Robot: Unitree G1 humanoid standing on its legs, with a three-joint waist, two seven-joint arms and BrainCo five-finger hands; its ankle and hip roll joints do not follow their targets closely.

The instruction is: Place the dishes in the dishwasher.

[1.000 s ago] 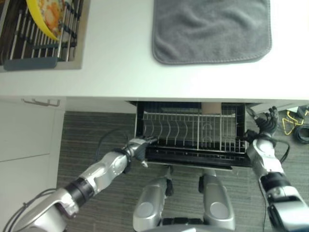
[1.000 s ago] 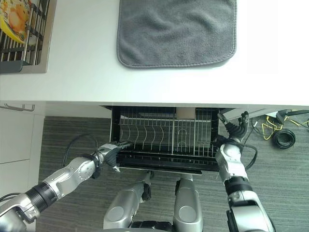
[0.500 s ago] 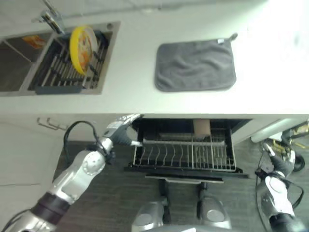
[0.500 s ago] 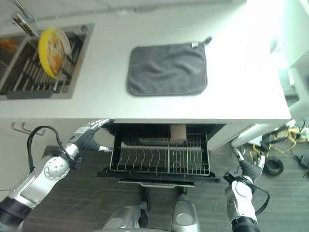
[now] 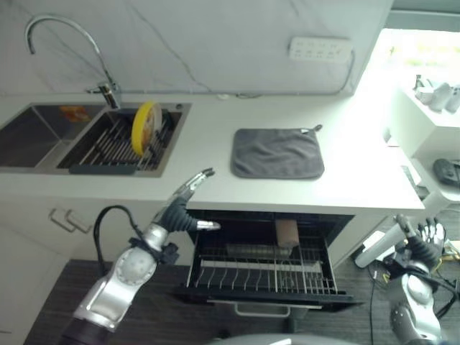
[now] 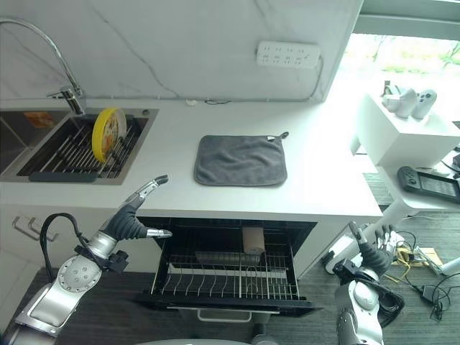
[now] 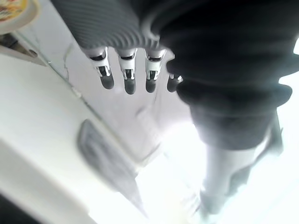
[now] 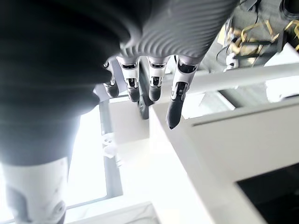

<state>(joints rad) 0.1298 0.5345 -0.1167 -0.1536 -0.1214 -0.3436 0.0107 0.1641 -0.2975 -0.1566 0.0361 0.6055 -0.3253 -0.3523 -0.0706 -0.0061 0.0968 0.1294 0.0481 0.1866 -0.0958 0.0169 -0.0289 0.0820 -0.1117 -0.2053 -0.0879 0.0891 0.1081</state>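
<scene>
A yellow plate [image 5: 146, 127] stands on edge in the drying rack [image 5: 115, 147] inside the sink. Below the counter the dishwasher's wire rack [image 5: 262, 272] is pulled out and holds no dishes. My left hand [image 5: 180, 208] hovers open just in front of the counter edge, left of the open dishwasher, fingers straight and holding nothing. My right hand [image 5: 419, 249] is low at the far right, beside the dishwasher, open and empty as well. In the left wrist view the fingers [image 7: 128, 74] point over the white counter.
A grey cloth mat [image 5: 277, 153] lies on the white counter [image 5: 208, 158] above the dishwasher. A tap [image 5: 65, 43] arches over the sink at the left. A white side shelf [image 6: 410, 133] stands to the right. A brown cylinder [image 5: 287, 232] sits at the back of the dishwasher.
The camera has tilted up, so the sink, tap and wall now show. My left hand rose from the rack's front corner to the counter edge. My right hand rose away to the right.
</scene>
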